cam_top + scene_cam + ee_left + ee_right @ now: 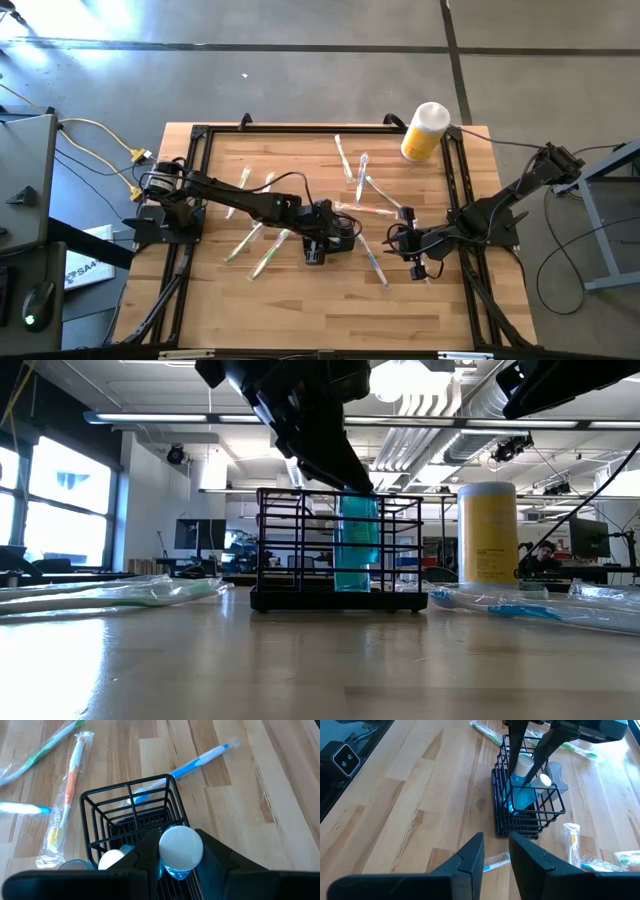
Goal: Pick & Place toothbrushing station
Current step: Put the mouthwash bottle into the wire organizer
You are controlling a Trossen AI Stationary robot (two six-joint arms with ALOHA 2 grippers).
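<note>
The toothbrushing station, a black wire caddy [338, 240] [300, 550] [520, 827], stands on its base at the table's middle. A clear blue bottle with a white cap [181, 847] [521, 795] [357, 545] sits inside it, and my left gripper [318, 232] [180, 870] is shut on this bottle. A second white cap [112, 860] [546, 781] shows beside it in the caddy. My right gripper [415, 255] [496, 852] hovers to the right of the caddy, its fingers a narrow gap apart with nothing between them. My left gripper pinches the blue bottle between its two fingers [220, 865], at the top just under the white cap [175, 871]. The fingers slant down from the table's left side [516, 745]. The bottle stands nearly upright inside the caddy, its lower end at the caddy's floor [355, 582].
Several wrapped toothbrushes lie scattered around the caddy [250, 240] [372, 255] [65, 805] [520, 610]. A yellow cylinder with a white cap [425, 130] [488, 535] stands at the far right. Black frame rails [200, 160] run along the table's edges.
</note>
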